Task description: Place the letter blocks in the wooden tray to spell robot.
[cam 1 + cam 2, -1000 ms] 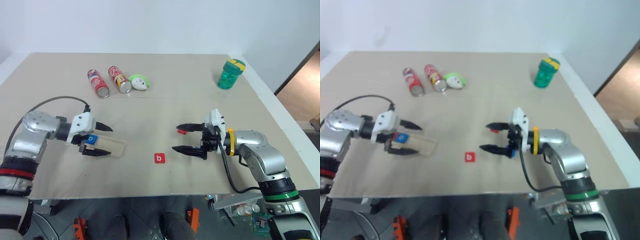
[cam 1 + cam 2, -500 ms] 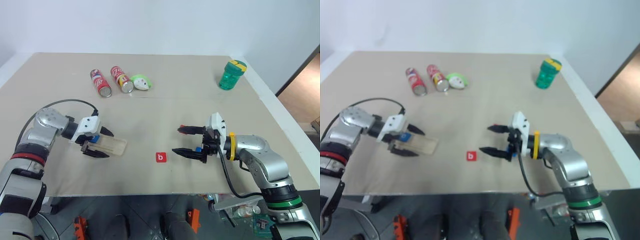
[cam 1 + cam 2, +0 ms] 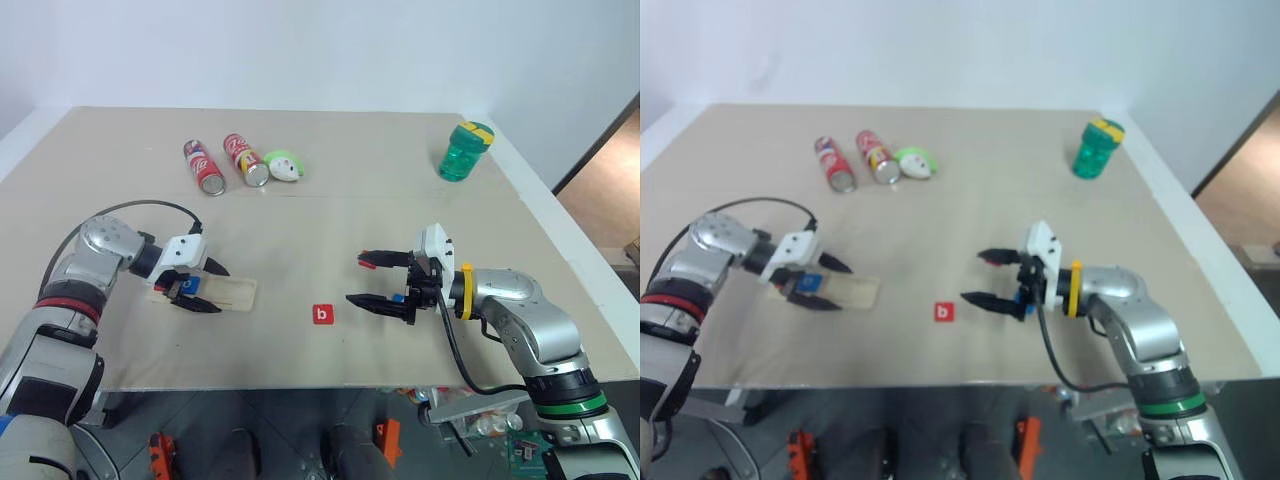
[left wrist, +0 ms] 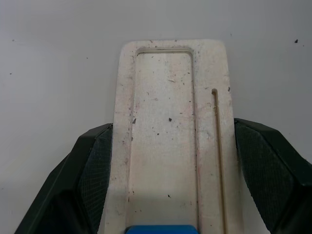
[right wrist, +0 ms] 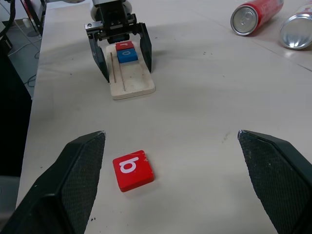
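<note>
1. Two tiles already sit in the tray (image 3: 228, 293), a red one (image 5: 121, 46) and a blue o (image 5: 127, 55), touching, at the end nearest my left wrist. The red b (image 3: 321, 315) lies flat on the table (image 3: 350, 200), between the tray and my right gripper (image 3: 357, 281).
2. Left gripper (image 3: 213, 290): its fingers press on the tray's two long edges, pinching it across its width.
3. Right gripper: fingers spread wide, gripping nothing, just beside the b.
4. Handling, as I judge it: the tiles look light, stiff and smooth, and too thin to offer much side. I would pinch the b by two opposite edges, fingertips close to the table.
5. Light and flat, the tray would likely slide if nudged, so steadying it makes sense. Its groove is shallow, so a tile must go in level.
6. Surface: pale, flat, matt tabletop, open around the b.
7. Room: two cans (image 3: 222, 164), a green-and-white thing (image 3: 283, 165) and a green cup (image 3: 463, 150) lie well apart at the far side, out of the way.
</note>
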